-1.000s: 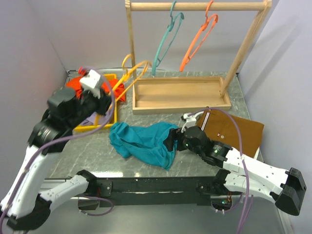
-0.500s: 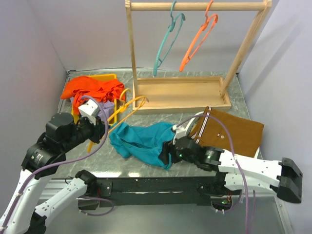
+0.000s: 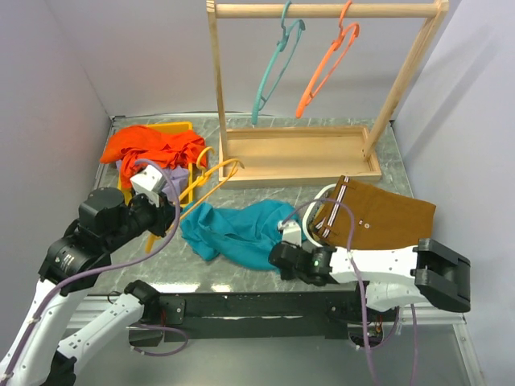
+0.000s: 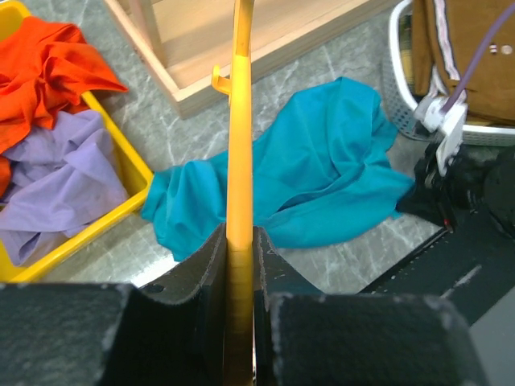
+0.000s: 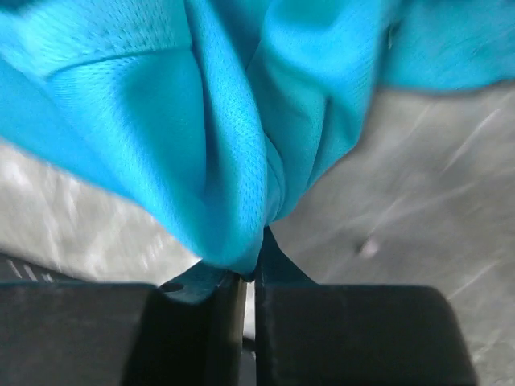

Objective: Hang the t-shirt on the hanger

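Note:
The teal t-shirt [image 3: 238, 232] lies crumpled on the marble table in front of the wooden rack; it also shows in the left wrist view [image 4: 326, 173]. My right gripper [image 3: 282, 256] is shut on the t-shirt's near right edge, a fold of the mesh cloth [image 5: 225, 129] pinched between its jaws [image 5: 256, 272]. The thin yellow hanger [image 3: 206, 188] slants from the left gripper toward the rack's base, its far end beside the t-shirt's left part. My left gripper [image 3: 159, 215] is shut on the hanger's bar [image 4: 241, 121], which runs straight out between its fingers [image 4: 240, 241].
A yellow tray [image 3: 174, 126] at the back left holds an orange-red garment [image 3: 145, 145] and a lavender one [image 4: 56, 173]. The wooden rack [image 3: 322, 10] carries a teal hanger [image 3: 278, 64] and an orange hanger [image 3: 326, 64] above its base box [image 3: 298, 153]. A brown garment [image 3: 378, 217] lies in a white basket at the right.
The right gripper has shut on the t-shirt's edge and drawn back toward the table's near edge. The left arm brought the hanger down from over the yellow tray to beside the t-shirt.

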Controlling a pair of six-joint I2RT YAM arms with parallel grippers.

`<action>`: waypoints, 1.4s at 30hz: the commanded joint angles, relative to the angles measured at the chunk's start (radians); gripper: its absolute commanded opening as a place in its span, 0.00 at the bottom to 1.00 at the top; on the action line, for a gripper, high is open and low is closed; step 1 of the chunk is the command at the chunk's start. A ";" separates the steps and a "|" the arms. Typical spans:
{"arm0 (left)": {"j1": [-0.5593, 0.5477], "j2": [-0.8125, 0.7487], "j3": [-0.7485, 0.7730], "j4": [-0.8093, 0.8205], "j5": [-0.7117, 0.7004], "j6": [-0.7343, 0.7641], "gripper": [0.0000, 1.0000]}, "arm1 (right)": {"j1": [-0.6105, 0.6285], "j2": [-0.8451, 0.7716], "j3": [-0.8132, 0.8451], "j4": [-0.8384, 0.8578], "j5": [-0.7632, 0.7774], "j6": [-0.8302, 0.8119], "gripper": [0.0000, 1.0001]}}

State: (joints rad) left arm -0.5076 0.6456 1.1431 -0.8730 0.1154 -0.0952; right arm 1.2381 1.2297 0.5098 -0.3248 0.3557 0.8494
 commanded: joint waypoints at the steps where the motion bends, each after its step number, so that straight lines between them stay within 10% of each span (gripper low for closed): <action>1: -0.003 0.015 0.021 0.074 -0.063 0.011 0.01 | -0.107 0.028 0.183 -0.085 0.146 -0.053 0.04; 13: -0.003 -0.024 0.044 0.169 -0.232 -0.077 0.01 | -0.275 0.065 0.586 0.206 0.206 -0.530 0.00; 20: -0.002 0.005 0.034 0.164 -0.154 -0.061 0.01 | -0.279 -0.048 0.190 0.238 0.085 -0.298 0.04; 24: -0.002 0.023 0.024 0.164 -0.073 -0.017 0.01 | -0.272 -0.149 0.107 0.115 0.068 -0.129 0.42; 28: -0.023 -0.003 -0.011 0.199 -0.054 0.037 0.01 | -0.258 -0.269 0.113 0.017 0.051 -0.053 0.59; 42: -0.054 -0.178 -0.080 0.083 0.150 0.261 0.01 | -0.331 -0.012 0.420 -0.080 0.071 -0.070 0.62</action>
State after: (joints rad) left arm -0.5495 0.4984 1.0603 -0.7685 0.1780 0.0753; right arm 0.9592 1.1660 0.8837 -0.3798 0.4011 0.7948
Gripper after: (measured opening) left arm 0.171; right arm 0.614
